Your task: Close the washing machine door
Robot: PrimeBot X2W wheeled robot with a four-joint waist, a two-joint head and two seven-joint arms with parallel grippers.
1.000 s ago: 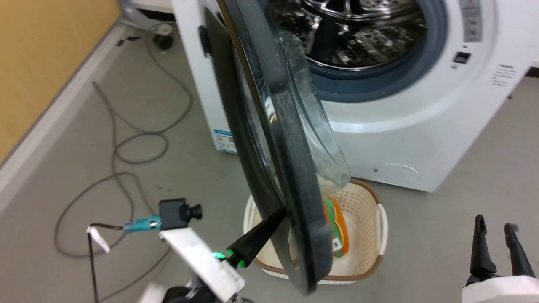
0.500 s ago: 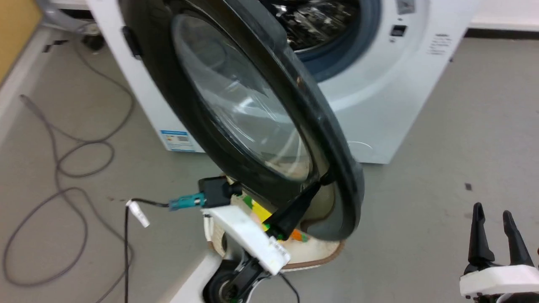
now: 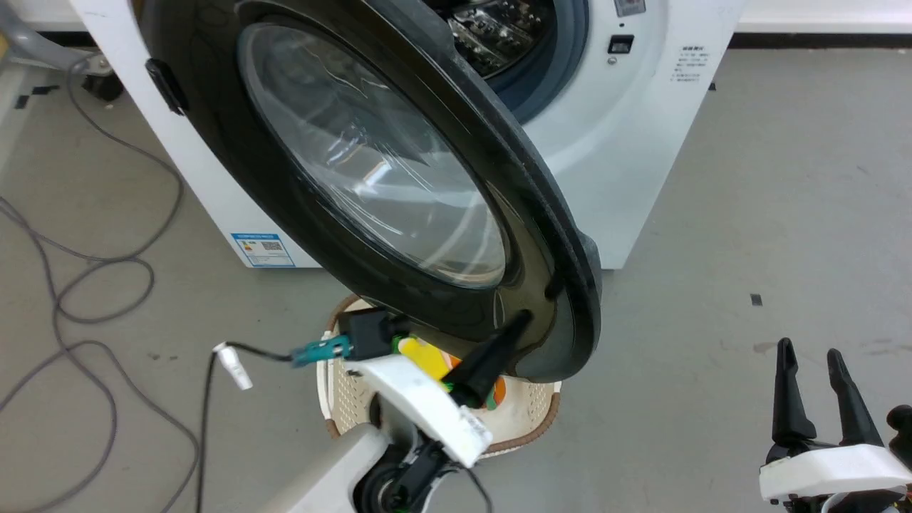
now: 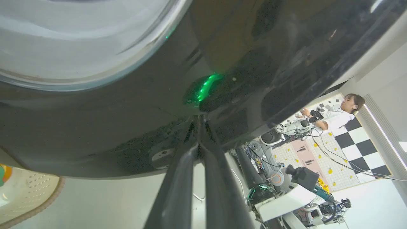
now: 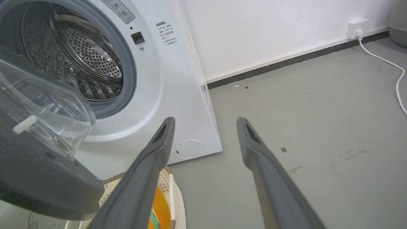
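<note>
1. Two grippers are in view, and we hold only the left one close to the washing machine [image 3: 627, 178], a white front-loader standing on grey floor.
2. The washing machine door [image 3: 370, 164] stands partly open. It swings out from the hinge side at the machine's left, and its free edge is well off the front panel.
3. Past that free edge, the perforated steel drum [image 5: 92, 54] and its grey gasket are exposed in the machine's opening.
4. In the right wrist view the door's [image 5: 41, 178] clear glass bowl bulges toward the machine [image 5: 178, 105].
5. Our left gripper [image 3: 524, 317] is in front of the machine, its two fingers drawn together with nothing between them.
6. Its tips [image 4: 198, 143] are just off the glossy black outer face of the door [image 4: 127, 127], near the lower rim.
7. Our right gripper [image 3: 809, 356] is well apart from the machine, off to its right. The fingers are spread and empty [image 5: 205, 122] above bare floor.
8. A cream basket [image 3: 335, 385] sits on the floor just in front of the machine, beneath the door, and holds yellow, orange and green items.
9. Grey cables [image 3: 92, 285] loop across the floor to the machine's left.
</note>
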